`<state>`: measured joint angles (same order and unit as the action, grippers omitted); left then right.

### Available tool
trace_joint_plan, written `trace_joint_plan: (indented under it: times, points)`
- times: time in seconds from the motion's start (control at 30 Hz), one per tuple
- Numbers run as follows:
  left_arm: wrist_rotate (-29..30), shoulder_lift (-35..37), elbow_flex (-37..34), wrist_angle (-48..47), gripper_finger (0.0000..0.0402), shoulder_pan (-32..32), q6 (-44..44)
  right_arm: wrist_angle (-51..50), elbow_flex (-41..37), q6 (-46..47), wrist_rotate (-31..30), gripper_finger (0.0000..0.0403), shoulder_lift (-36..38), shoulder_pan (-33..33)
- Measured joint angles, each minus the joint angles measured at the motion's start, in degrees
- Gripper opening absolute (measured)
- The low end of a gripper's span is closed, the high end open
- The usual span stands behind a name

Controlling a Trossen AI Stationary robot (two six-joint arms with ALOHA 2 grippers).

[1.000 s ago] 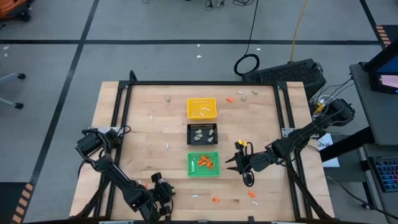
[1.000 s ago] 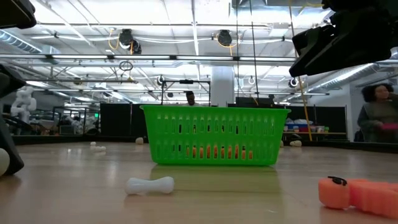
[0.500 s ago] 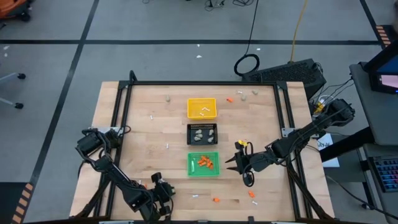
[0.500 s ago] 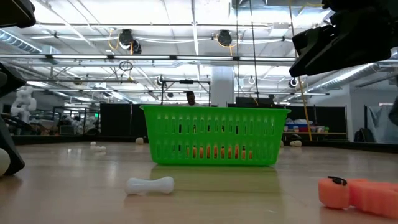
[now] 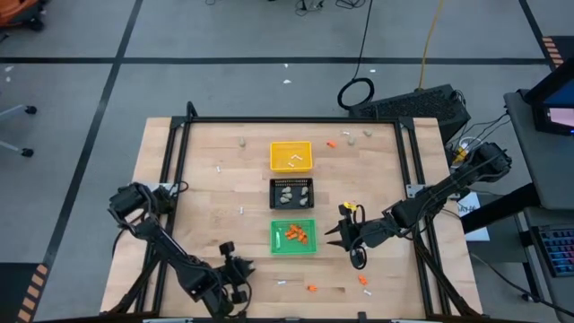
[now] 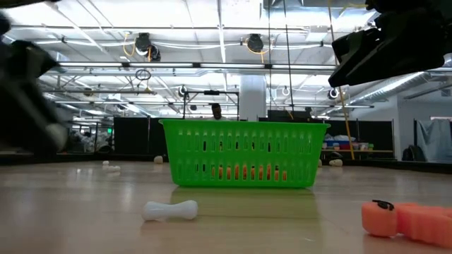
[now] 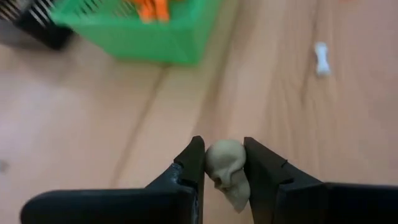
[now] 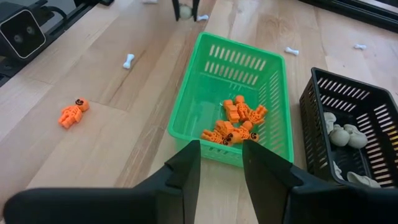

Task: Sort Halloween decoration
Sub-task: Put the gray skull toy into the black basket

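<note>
1. The left hand [image 7: 224, 168] pinches a beige-grey skull lump [image 7: 226, 167] above the table [image 7: 93, 124], near the green tray [image 7: 155, 37].
2. The right hand [image 8: 221, 158] hangs spread and empty beside the green tray, which holds orange bits [image 8: 236, 124].

desk [image 8: 93, 87]: pale wood w/ visible grain, smooth, slight sheen. green tray [image 8: 211, 93] and black tray [image 8: 323, 93]: slotted plastic, a bit glossy. beige skull lump [image 7: 227, 168]: matt, looks like plastic. jaws: matt black.
</note>
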<state>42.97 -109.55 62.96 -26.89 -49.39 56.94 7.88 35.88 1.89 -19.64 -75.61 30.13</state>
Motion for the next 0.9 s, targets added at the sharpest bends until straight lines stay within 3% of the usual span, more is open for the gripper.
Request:
trace_joint_plan:
  times: [0.6, 0.8, 0.9]
  points:
    - [17.42, 13.12, 0.13, 1.98, 0.0071, 4.62, -31.81, 0.06, 0.00, 0.02, 0.00, 0.0105, 0.00, -0.02]
    - [18.77, 17.20, 0.13, 10.05, 0.0071, 7.58, -51.90, 1.05, 0.00, 0.56, -0.05, 0.0105, 0.00, -0.02]
    - [16.42, 18.90, 0.15, 14.91, 0.0071, 9.92, -62.89, 1.05, 0.00, 2.26, -1.55, 0.0105, 0.00, -0.02]
